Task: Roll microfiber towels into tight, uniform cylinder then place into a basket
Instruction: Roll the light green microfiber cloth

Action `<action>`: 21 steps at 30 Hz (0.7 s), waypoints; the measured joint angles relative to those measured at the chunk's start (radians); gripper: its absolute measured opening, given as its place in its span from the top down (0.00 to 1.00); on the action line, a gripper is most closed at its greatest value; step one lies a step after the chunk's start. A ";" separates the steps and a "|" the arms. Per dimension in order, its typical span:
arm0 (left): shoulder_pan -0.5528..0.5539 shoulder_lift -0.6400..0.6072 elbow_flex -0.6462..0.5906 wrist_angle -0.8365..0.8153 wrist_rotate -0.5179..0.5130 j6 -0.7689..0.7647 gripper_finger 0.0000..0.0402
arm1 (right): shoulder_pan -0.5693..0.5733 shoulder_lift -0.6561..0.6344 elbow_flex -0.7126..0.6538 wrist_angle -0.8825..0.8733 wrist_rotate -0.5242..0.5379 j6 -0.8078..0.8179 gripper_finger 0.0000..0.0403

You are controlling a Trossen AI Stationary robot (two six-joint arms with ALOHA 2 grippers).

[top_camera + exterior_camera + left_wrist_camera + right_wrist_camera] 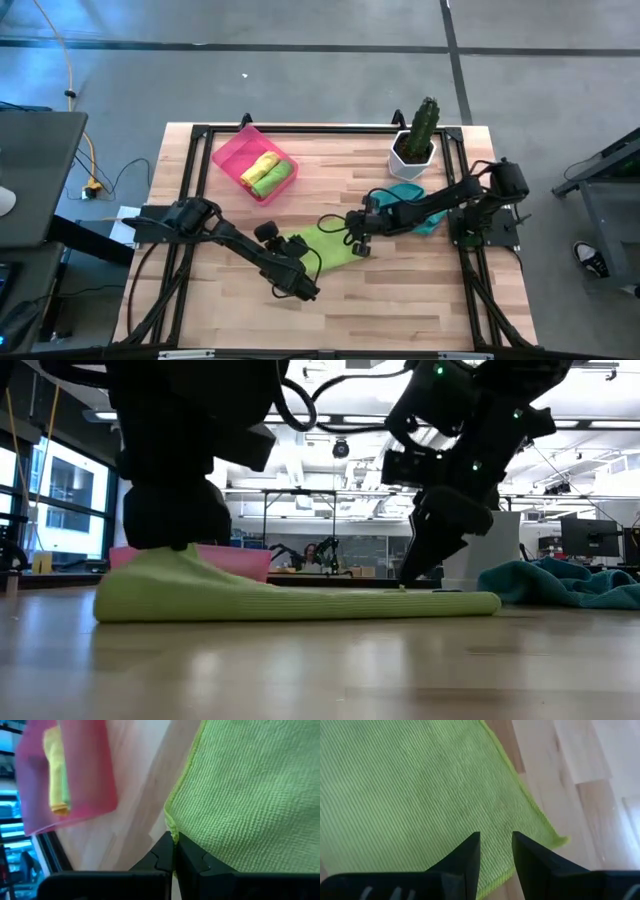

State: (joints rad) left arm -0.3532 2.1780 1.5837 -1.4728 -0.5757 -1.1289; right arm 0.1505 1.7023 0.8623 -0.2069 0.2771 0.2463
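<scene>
Rolling stage now: left hand (174,862) pinches the lime towel (322,248) edge at mid-worktop, right hand (495,857) hovers spread above its far corner, probably regripping next, while the pink basket (232,150) holds two rolls and the teal towel (408,194) and cactus pot (413,150) crowd the right edge.

lime green towel (410,785): ribbed matt cloth | table (400,290): pale smooth wood | basket (85,775): glossy pink plastic
</scene>
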 joint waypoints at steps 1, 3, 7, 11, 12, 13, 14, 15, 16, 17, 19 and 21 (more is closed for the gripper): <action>0.001 0.000 0.000 0.007 0.012 0.008 1.00 | 0.000 0.006 0.000 0.001 0.000 0.004 0.74; 0.003 0.000 0.000 0.026 0.029 0.022 1.00 | 0.000 0.017 0.000 0.002 0.000 0.007 0.74; 0.003 0.000 0.000 0.044 0.014 0.011 0.99 | 0.000 0.028 0.000 0.005 0.000 0.008 0.74; 0.006 0.000 0.000 0.044 0.007 0.003 0.91 | 0.000 0.028 0.000 0.006 0.000 0.008 0.74; 0.008 0.000 0.000 0.044 0.011 0.012 0.89 | 0.000 0.028 0.000 0.006 0.000 0.008 0.74; 0.010 0.000 0.000 0.044 0.014 0.022 0.85 | 0.000 0.028 0.000 0.006 0.000 0.008 0.74; 0.012 0.000 0.000 0.044 0.017 0.029 0.82 | 0.000 0.028 0.000 0.006 0.000 0.008 0.74; 0.014 0.000 0.000 0.041 0.016 0.031 0.78 | 0.000 0.028 0.000 0.006 0.000 0.008 0.74; 0.018 0.000 0.000 0.028 0.014 0.032 0.75 | 0.000 0.028 0.000 0.006 0.000 0.008 0.74; 0.022 0.000 0.000 0.010 0.014 0.033 0.71 | 0.000 0.028 0.000 0.006 0.000 0.008 0.74; 0.029 0.000 0.000 -0.028 0.014 0.032 0.65 | 0.000 0.028 0.000 0.006 -0.003 0.008 0.74; 0.035 0.000 0.000 -0.058 0.015 0.031 0.60 | 0.000 0.028 0.000 0.006 -0.028 0.008 0.74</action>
State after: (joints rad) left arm -0.3180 2.1777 1.5837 -1.5310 -0.5610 -1.0974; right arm 0.1509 1.7302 0.8623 -0.2012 0.2495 0.2543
